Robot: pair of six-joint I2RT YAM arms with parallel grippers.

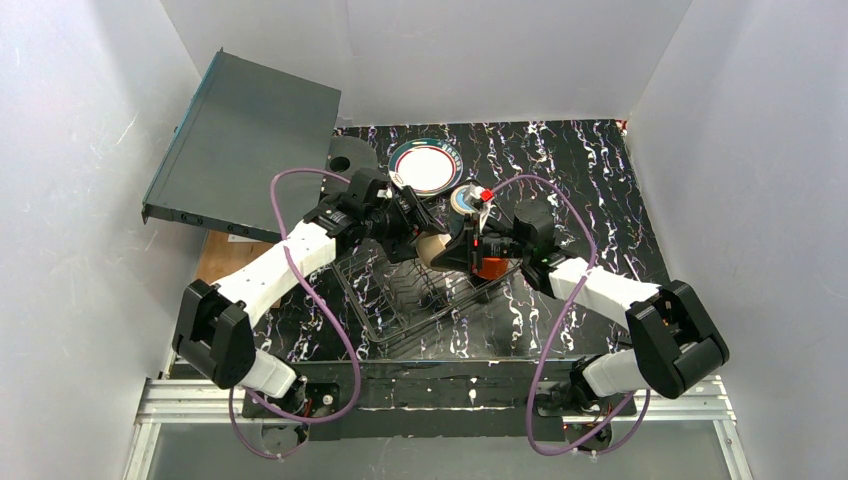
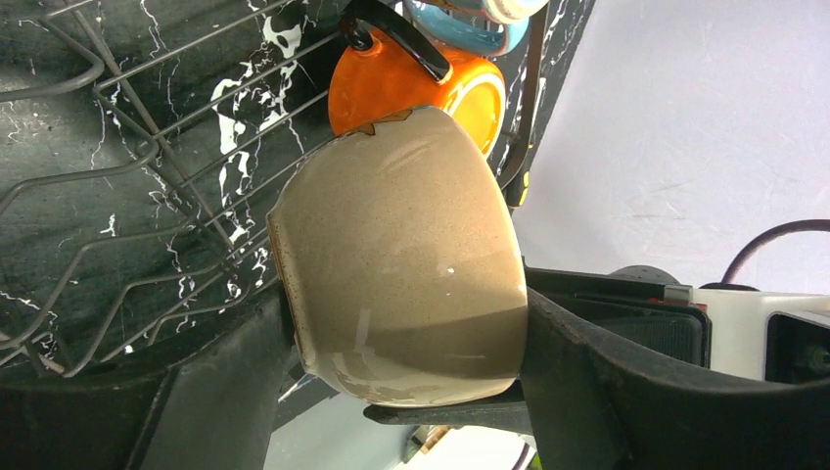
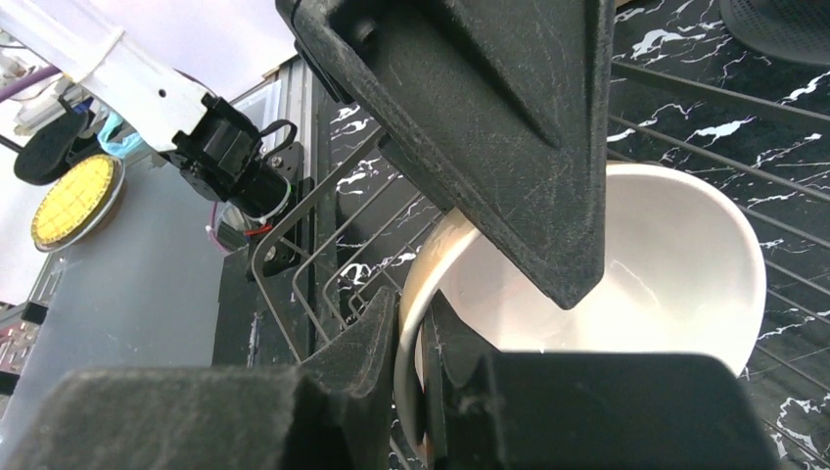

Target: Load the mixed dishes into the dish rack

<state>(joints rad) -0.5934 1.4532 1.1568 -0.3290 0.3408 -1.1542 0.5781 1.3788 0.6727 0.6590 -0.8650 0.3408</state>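
The cream bowl (image 1: 432, 250) hangs on its side over the wire dish rack (image 1: 400, 300), held by my right arm. My left gripper (image 2: 406, 313) is closing on the cream bowl (image 2: 401, 225), one finger on the rim and the other on the base. My right gripper (image 3: 411, 362) pinches the bowl's rim (image 3: 416, 294), one finger inside, one outside. The left gripper's finger (image 3: 489, 127) crosses the bowl's white inside (image 3: 675, 264). An orange cup (image 1: 490, 266) and a blue mug (image 1: 465, 200) stand just beyond. A green-and-red rimmed plate (image 1: 425, 166) lies flat behind them.
A flat grey-black box (image 1: 250, 130) leans at the back left, with a black disc (image 1: 340, 160) beside it. White walls close in the black marbled table (image 1: 600, 200). Rack wires (image 2: 147, 127) run under the bowl.
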